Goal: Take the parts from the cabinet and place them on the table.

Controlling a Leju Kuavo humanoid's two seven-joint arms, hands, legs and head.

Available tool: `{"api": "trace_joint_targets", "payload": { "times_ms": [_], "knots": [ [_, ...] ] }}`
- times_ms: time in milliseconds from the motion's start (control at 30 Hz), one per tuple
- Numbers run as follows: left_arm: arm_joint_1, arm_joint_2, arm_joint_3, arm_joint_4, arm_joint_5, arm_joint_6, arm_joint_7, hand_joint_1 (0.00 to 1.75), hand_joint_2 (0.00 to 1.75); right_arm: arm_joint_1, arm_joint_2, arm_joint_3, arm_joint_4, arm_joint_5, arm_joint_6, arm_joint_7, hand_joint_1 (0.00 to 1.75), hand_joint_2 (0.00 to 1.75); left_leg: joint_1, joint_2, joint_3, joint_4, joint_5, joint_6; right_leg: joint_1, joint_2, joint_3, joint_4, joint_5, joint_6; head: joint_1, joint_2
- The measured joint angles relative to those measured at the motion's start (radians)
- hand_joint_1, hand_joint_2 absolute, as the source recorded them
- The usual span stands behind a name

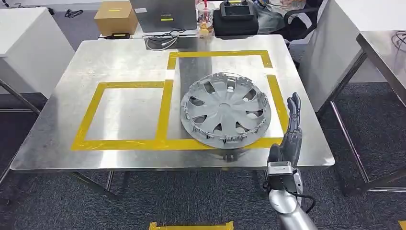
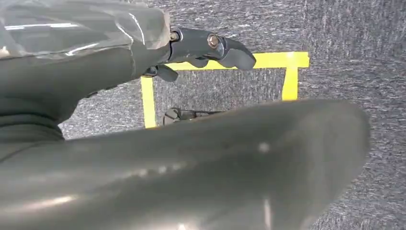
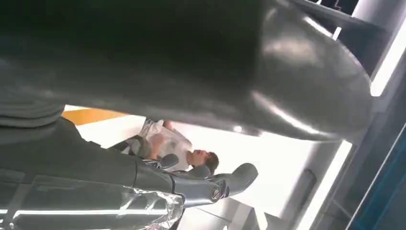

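A grey wheel cover (image 1: 225, 110) lies flat on the steel table (image 1: 119, 52), inside the right-hand square of yellow tape (image 1: 220, 53). My right hand (image 1: 289, 132) stands at the table's front right edge, just right of the cover, fingers straight and apart, holding nothing and not touching the cover. In the right wrist view the right hand (image 3: 201, 96) shows its thick thumb and extended dark fingers (image 3: 225, 184) with nothing in them. In the left wrist view my left hand (image 2: 191, 143) hangs above grey carpet, its fingers (image 2: 210, 48) extended and empty.
A second, empty taped square (image 1: 124, 112) marks the table's left half. A cardboard box (image 1: 116, 18), a laptop (image 1: 165, 14) and a black case (image 1: 235, 19) stand behind the table. Other tables flank it left and right (image 1: 383, 43). A person (image 3: 177, 143) sits beyond.
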Motion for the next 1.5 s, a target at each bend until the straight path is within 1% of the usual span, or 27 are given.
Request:
{"api": "trace_joint_targets", "payload": {
  "times_ms": [67, 100, 133, 200, 267, 300, 367, 433, 467, 500, 567, 600, 733, 767, 833, 900, 933, 967, 1033, 1100, 1133, 1267, 1300, 1333, 1400, 1433, 1500],
  "knots": [
    [-0.001, 0.000, 0.000, 0.000, 0.009, -0.005, 0.003, 0.00, 0.00, 0.009, 0.009, -0.006, -0.019, 0.006, 0.000, 0.005, 0.00, 0.00, -0.001, 0.000, 0.096, -0.183, 0.084, 0.012, 0.002, 0.002, 0.004, 0.000, 0.001, 0.001, 0.000, 0.000],
    [-0.001, 0.001, 0.000, 0.000, 0.014, -0.008, 0.007, 0.00, 0.00, 0.014, 0.014, -0.008, -0.031, 0.011, 0.000, 0.007, 0.00, 0.00, -0.004, -0.002, 0.135, -0.258, 0.098, 0.023, 0.002, 0.002, 0.004, -0.001, 0.002, 0.003, 0.000, 0.000],
    [-0.002, 0.000, 0.000, 0.001, 0.016, -0.011, 0.010, 0.00, 0.00, 0.022, 0.017, -0.013, -0.040, 0.016, 0.000, 0.008, 0.00, 0.00, -0.010, 0.000, 0.137, -0.262, 0.097, 0.025, 0.011, 0.001, 0.002, 0.000, 0.004, 0.008, 0.001, 0.000],
    [0.000, 0.000, 0.000, 0.002, 0.019, -0.019, 0.013, 0.00, 0.00, 0.050, 0.023, -0.023, -0.061, 0.023, 0.000, 0.013, 0.00, 0.00, -0.014, -0.001, 0.131, -0.260, 0.099, 0.030, 0.006, -0.001, 0.001, -0.003, 0.009, 0.015, 0.000, 0.000],
    [0.000, -0.001, 0.000, 0.002, 0.022, -0.021, 0.014, 0.00, 0.00, 0.083, 0.028, -0.045, -0.095, 0.031, 0.000, 0.014, 0.00, 0.00, -0.006, 0.000, 0.136, -0.286, 0.121, 0.047, 0.009, -0.001, -0.002, -0.006, 0.010, 0.028, 0.001, 0.000],
    [-0.002, -0.005, 0.000, 0.002, 0.022, -0.023, 0.017, 0.00, 0.00, 0.097, 0.028, -0.057, -0.105, 0.032, 0.000, 0.013, 0.00, 0.00, -0.006, 0.002, 0.136, -0.295, 0.128, 0.053, 0.008, -0.001, -0.015, 0.015, -0.011, 0.025, 0.003, 0.000],
    [-0.007, -0.004, 0.000, 0.002, 0.017, -0.023, 0.025, 0.00, 0.00, 0.119, 0.028, -0.076, -0.122, 0.033, 0.000, 0.014, 0.00, 0.00, -0.008, 0.004, 0.124, -0.294, 0.137, 0.063, 0.007, -0.001, -0.071, 0.157, -0.096, 0.010, 0.003, 0.000],
    [-0.009, -0.005, 0.000, 0.002, 0.016, -0.026, 0.031, 0.00, 0.00, 0.145, 0.028, -0.091, -0.133, 0.032, 0.000, 0.015, 0.00, 0.00, -0.011, 0.004, 0.112, -0.293, 0.145, 0.065, 0.007, -0.001, -0.120, 0.294, -0.151, 0.012, 0.003, 0.000],
    [-0.010, -0.005, 0.000, 0.002, 0.016, -0.027, 0.032, 0.00, 0.00, 0.154, 0.028, -0.095, -0.137, 0.031, 0.000, 0.017, 0.00, 0.00, -0.011, 0.004, 0.106, -0.291, 0.148, 0.064, 0.007, -0.001, -0.116, 0.304, -0.150, 0.020, 0.003, 0.000],
    [-0.011, -0.006, 0.000, 0.002, 0.016, -0.027, 0.033, 0.00, 0.00, 0.159, 0.028, -0.097, -0.141, 0.031, 0.000, 0.018, 0.00, 0.00, -0.011, 0.004, 0.099, -0.288, 0.151, 0.061, 0.006, -0.001, -0.085, 0.261, -0.132, 0.029, 0.003, 0.000],
    [-0.013, -0.007, 0.000, 0.002, 0.015, -0.028, 0.035, 0.00, 0.00, 0.162, 0.028, -0.099, -0.153, 0.032, 0.000, 0.023, 0.00, 0.00, -0.011, 0.004, 0.087, -0.276, 0.154, 0.057, 0.002, -0.002, 0.023, 0.086, -0.082, 0.045, 0.003, 0.000],
    [-0.015, -0.007, 0.000, 0.002, 0.015, -0.029, 0.036, 0.00, 0.00, 0.161, 0.029, -0.100, -0.160, 0.037, 0.000, 0.029, 0.00, 0.00, -0.012, 0.004, 0.082, -0.266, 0.155, 0.053, 0.000, -0.004, 0.078, -0.001, -0.078, 0.044, 0.003, 0.000],
    [-0.018, -0.007, 0.000, 0.002, 0.005, -0.029, 0.038, 0.00, 0.00, 0.172, 0.035, -0.102, -0.180, 0.048, 0.000, 0.066, 0.00, 0.00, -0.014, 0.002, 0.069, -0.258, 0.169, 0.027, 0.011, 0.001, 0.064, 0.007, -0.059, 0.019, 0.001, 0.000],
    [-0.017, -0.004, -0.001, 0.002, 0.003, -0.027, 0.039, 0.00, 0.00, 0.172, 0.038, -0.102, -0.183, 0.046, 0.000, 0.075, 0.00, 0.00, -0.012, 0.001, 0.064, -0.256, 0.169, 0.022, 0.000, 0.000, 0.054, 0.001, -0.050, 0.006, 0.003, 0.000],
    [-0.018, -0.005, -0.004, 0.002, -0.005, -0.027, 0.043, 0.00, 0.00, 0.174, 0.042, -0.102, -0.192, 0.035, 0.000, 0.091, 0.00, 0.00, -0.007, 0.001, 0.042, -0.197, 0.090, 0.008, 0.000, -0.002, 0.046, 0.001, -0.037, -0.010, -0.002, 0.000],
    [-0.019, -0.004, -0.006, 0.002, -0.007, -0.027, 0.046, 0.00, 0.00, 0.179, 0.042, -0.103, -0.195, 0.026, 0.001, 0.104, 0.00, 0.00, -0.002, 0.001, -0.002, -0.053, -0.009, -0.003, 0.003, -0.002, 0.028, 0.002, -0.022, -0.013, -0.002, 0.000],
    [-0.019, -0.003, -0.006, 0.002, -0.009, -0.026, 0.047, 0.00, 0.00, 0.184, 0.042, -0.104, -0.195, 0.015, 0.004, 0.115, 0.00, 0.00, -0.001, 0.001, -0.019, 0.020, -0.039, -0.005, 0.004, -0.002, 0.017, 0.003, -0.014, -0.012, -0.002, 0.000],
    [-0.019, -0.003, -0.007, 0.002, -0.011, -0.026, 0.048, 0.00, 0.00, 0.188, 0.042, -0.106, -0.195, 0.008, 0.005, 0.121, 0.00, 0.00, -0.001, 0.001, -0.017, 0.041, -0.040, -0.006, 0.005, -0.002, 0.007, 0.003, -0.006, -0.012, -0.003, 0.000],
    [-0.019, -0.001, -0.010, 0.002, -0.013, -0.026, 0.050, 0.00, 0.00, 0.194, 0.043, -0.114, -0.195, -0.011, 0.015, 0.139, 0.00, 0.00, -0.001, 0.001, 0.056, -0.045, 0.009, 0.002, 0.008, -0.001, -0.010, 0.003, 0.008, -0.007, -0.002, 0.000],
    [-0.021, 0.003, -0.014, 0.001, -0.014, -0.026, 0.052, 0.00, 0.00, 0.195, 0.044, -0.119, -0.195, -0.023, 0.024, 0.150, 0.00, 0.00, -0.008, -0.002, 0.186, -0.230, 0.055, 0.025, 0.011, 0.000, -0.019, 0.003, 0.021, -0.004, -0.003, 0.000],
    [-0.025, 0.008, -0.015, 0.000, -0.014, -0.027, 0.056, 0.00, 0.00, 0.195, 0.046, -0.123, -0.195, -0.038, 0.038, 0.166, 0.00, 0.00, -0.012, 0.001, 0.213, -0.278, 0.029, 0.032, 0.011, -0.001, -0.022, 0.001, 0.028, 0.005, 0.000, 0.000],
    [-0.026, 0.015, -0.016, 0.000, -0.013, -0.027, 0.063, 0.00, 0.00, 0.201, 0.056, -0.140, -0.188, -0.074, 0.085, 0.219, 0.00, 0.00, -0.028, 0.002, 0.192, -0.296, 0.072, 0.056, 0.006, -0.004, -0.019, -0.018, 0.060, 0.032, -0.005, 0.000],
    [-0.028, 0.015, -0.016, 0.000, -0.012, -0.027, 0.064, 0.00, 0.00, 0.203, 0.056, -0.147, -0.183, -0.080, 0.095, 0.229, 0.00, 0.00, -0.016, 0.007, 0.197, -0.315, 0.096, 0.059, 0.003, -0.004, -0.027, -0.007, 0.051, 0.028, -0.003, 0.000],
    [-0.030, 0.014, -0.016, 0.000, -0.012, -0.029, 0.064, 0.00, 0.00, 0.202, 0.056, -0.154, -0.176, -0.087, 0.109, 0.246, 0.00, 0.00, -0.018, 0.007, 0.189, -0.321, 0.108, 0.066, 0.006, -0.004, -0.044, 0.019, 0.011, 0.022, -0.001, 0.000],
    [-0.031, 0.015, -0.017, 0.000, -0.012, -0.031, 0.068, 0.00, 0.00, 0.206, 0.057, -0.168, -0.154, -0.100, 0.136, 0.284, 0.00, 0.00, -0.019, 0.008, 0.160, -0.321, 0.133, 0.074, 0.002, -0.003, -0.094, 0.162, -0.095, 0.011, 0.001, 0.000],
    [-0.031, 0.015, -0.020, 0.000, -0.012, -0.034, 0.069, 0.00, 0.00, 0.208, 0.058, -0.174, -0.140, -0.109, 0.149, 0.300, 0.00, 0.00, -0.019, 0.008, 0.144, -0.320, 0.143, 0.074, 0.001, -0.003, -0.113, 0.237, -0.127, 0.014, 0.000, 0.000],
    [-0.031, 0.016, -0.026, 0.000, -0.012, -0.040, 0.074, 0.00, 0.00, 0.212, 0.058, -0.187, -0.112, -0.118, 0.164, 0.318, 0.00, 0.00, -0.019, 0.008, 0.112, -0.315, 0.164, 0.069, -0.003, -0.003, -0.107, 0.292, -0.121, 0.038, 0.001, 0.000]
  ]
}}
